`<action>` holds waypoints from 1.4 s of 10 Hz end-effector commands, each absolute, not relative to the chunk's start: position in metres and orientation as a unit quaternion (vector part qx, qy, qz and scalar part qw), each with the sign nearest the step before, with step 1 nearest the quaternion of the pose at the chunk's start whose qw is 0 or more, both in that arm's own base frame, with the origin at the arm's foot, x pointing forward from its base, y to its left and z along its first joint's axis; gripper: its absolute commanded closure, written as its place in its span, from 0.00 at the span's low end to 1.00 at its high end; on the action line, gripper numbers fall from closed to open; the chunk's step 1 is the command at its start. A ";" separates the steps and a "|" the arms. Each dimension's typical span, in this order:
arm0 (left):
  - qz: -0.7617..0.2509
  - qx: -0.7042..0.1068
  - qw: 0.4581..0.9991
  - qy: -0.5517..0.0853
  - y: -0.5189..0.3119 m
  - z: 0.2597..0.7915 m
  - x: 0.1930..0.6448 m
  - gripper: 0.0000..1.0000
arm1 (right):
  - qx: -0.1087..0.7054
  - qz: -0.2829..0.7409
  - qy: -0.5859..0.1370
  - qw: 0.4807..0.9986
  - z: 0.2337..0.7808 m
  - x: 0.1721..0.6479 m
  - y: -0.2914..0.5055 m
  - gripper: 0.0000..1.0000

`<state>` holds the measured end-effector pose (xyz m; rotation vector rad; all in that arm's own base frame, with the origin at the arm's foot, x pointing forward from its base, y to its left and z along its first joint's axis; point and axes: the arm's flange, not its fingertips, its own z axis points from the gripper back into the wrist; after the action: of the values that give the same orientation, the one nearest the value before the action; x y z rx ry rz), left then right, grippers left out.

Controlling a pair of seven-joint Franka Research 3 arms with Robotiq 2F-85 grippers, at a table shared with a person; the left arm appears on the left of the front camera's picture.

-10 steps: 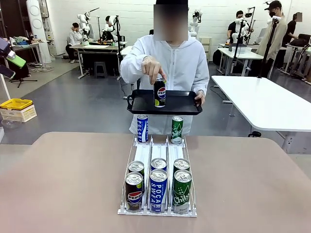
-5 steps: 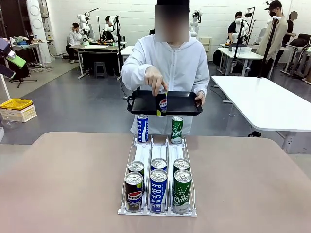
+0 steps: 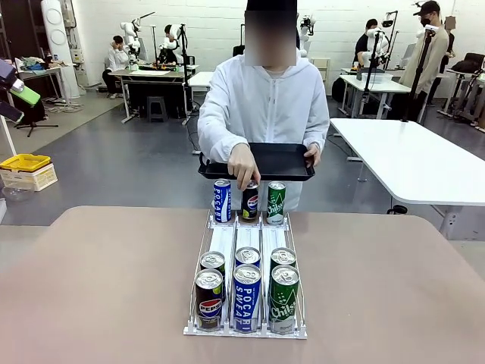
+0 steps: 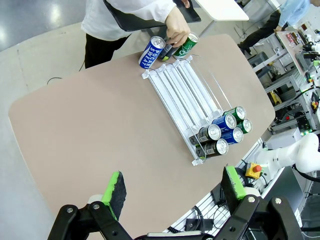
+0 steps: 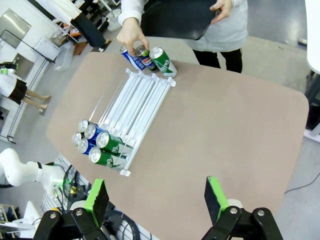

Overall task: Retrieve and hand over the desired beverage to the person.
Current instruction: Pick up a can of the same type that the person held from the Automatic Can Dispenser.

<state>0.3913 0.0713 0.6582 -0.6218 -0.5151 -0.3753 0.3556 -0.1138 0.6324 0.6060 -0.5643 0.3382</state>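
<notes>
Your left gripper (image 4: 173, 187) hangs with jaws spread and empty, well apart from the rack (image 3: 224, 241). At the rack's far end, the person (image 3: 265, 106) has a hand (image 3: 242, 163) on the Pepsi can (image 3: 249, 203) in the middle lane, between a blue can (image 3: 221, 201) and a green can (image 3: 276, 202). Your right gripper (image 5: 156, 198) is spread wide too, holding nothing.

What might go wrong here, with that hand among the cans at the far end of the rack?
1. The person's hand rests on the Pepsi can, squeezed between the blue can and the green can; a nudge may topple a neighbour.
2. The black tray hangs from the other hand alone and might tip.
3. The front cans stand tightly packed; the open right gripper, reaching for one, could knock another.
</notes>
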 end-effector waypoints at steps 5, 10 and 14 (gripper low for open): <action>-0.188 -0.306 0.899 -0.253 0.073 0.660 0.392 0.00 | 0.303 0.172 -0.277 0.895 0.633 0.359 -0.115 0.00; -0.182 -0.301 0.903 -0.249 0.071 0.658 0.391 0.00 | 0.303 0.172 -0.277 0.895 0.633 0.359 -0.115 0.00; -0.338 -0.097 0.934 -0.061 -0.120 0.628 0.354 0.00 | 0.303 0.172 -0.277 0.895 0.633 0.359 -0.115 0.00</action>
<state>0.3645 -0.0829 0.6334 -0.3221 -0.2196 -0.6404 0.3560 -0.1130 0.6327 0.6042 -0.5631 0.3396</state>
